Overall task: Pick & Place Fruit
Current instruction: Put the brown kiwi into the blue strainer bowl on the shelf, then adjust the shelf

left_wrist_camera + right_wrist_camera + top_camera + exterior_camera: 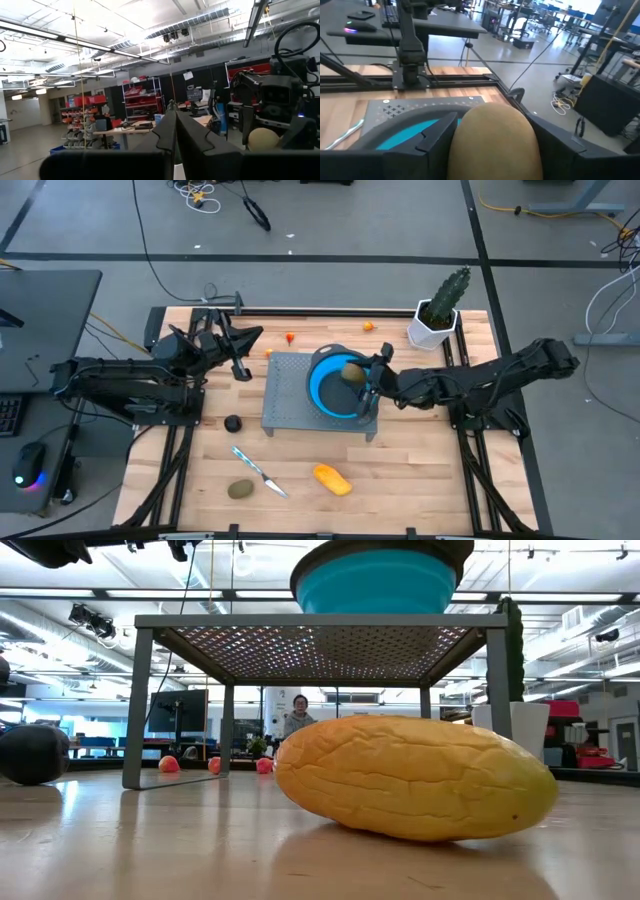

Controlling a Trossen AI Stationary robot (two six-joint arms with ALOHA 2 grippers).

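Olive-brown fruit (492, 142) pinched between right fingers (432, 132) over blue bowl (322, 390); left fingers (167, 132) pressed together.

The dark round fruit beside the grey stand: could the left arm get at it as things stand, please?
Probably yes. The dark round fruit lies alone on bare wood on the left arm's side, and the left gripper, shut and empty, hangs nearby with nothing between.

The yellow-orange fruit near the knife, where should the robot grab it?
Probably across the narrow middle of the yellow-orange fruit, coming straight down from above. It lies flat on the table as a long oval, so gripper fingers fit its short width best. The knife lies apart, leaving room.
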